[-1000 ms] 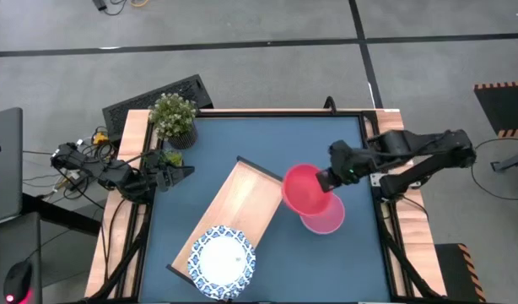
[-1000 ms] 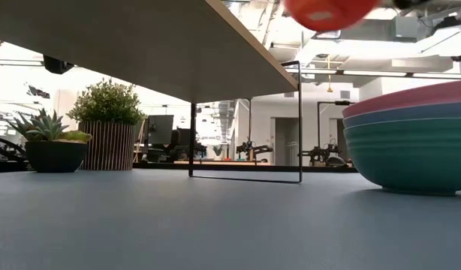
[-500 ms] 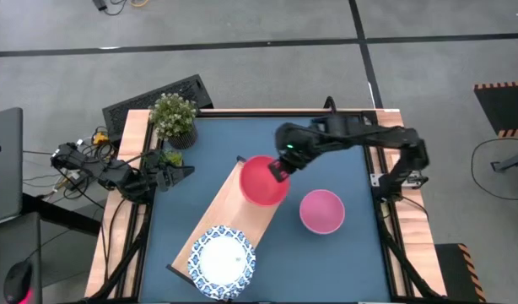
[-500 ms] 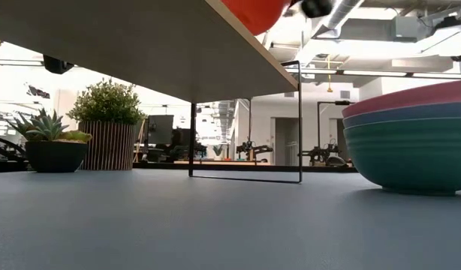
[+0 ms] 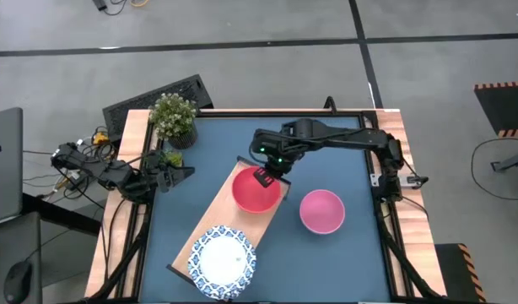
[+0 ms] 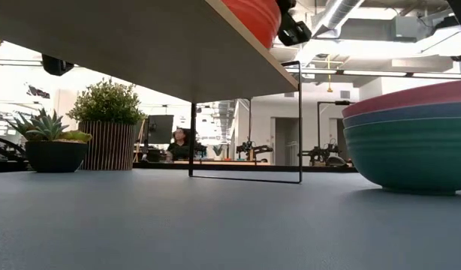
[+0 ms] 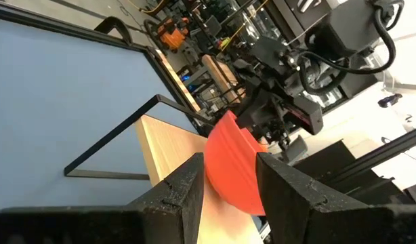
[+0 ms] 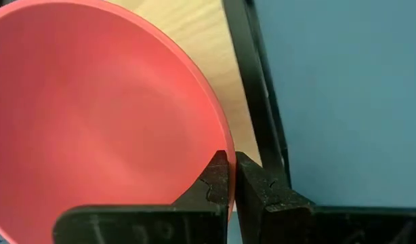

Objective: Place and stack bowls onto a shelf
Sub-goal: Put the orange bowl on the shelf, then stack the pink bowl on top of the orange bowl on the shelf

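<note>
A plain red bowl (image 5: 257,191) is over the far end of the light wooden shelf (image 5: 234,213), level, with my right gripper (image 5: 264,176) shut on it. The low view shows this bowl (image 6: 253,15) just above the shelf board (image 6: 140,37). A blue-and-white plate (image 5: 222,260) sits on the shelf's near end. A stack of bowls with a pink one on top (image 5: 321,211) stands on the tabletop to the right; in the low view the stack (image 6: 411,142) is pink over grey-blue over teal. My left gripper (image 5: 176,173) waits open at the table's left edge. My right gripper (image 8: 228,159) pinches the red bowl's rim (image 8: 220,129) at the bowl's far-right side, one finger inside the bowl and one outside. The fingers come slanting down from the table's far right. The bowl is level over the shelf (image 8: 194,34); I cannot tell whether it touches the board.
Two potted plants, a bushy one (image 5: 173,118) and a small succulent (image 5: 162,159), stand at the table's far-left corner. The shelf runs slantwise from the near left toward the middle, with a thin dark frame (image 7: 127,129) at its far end. Bare blue tabletop (image 5: 326,143) lies beyond it.
My right gripper has carried the red bowl from above the pink stack toward the table's left and down, over the shelf's far end. The arm has stretched out across the table. The stack and the blue-and-white plate have stayed where they were.
</note>
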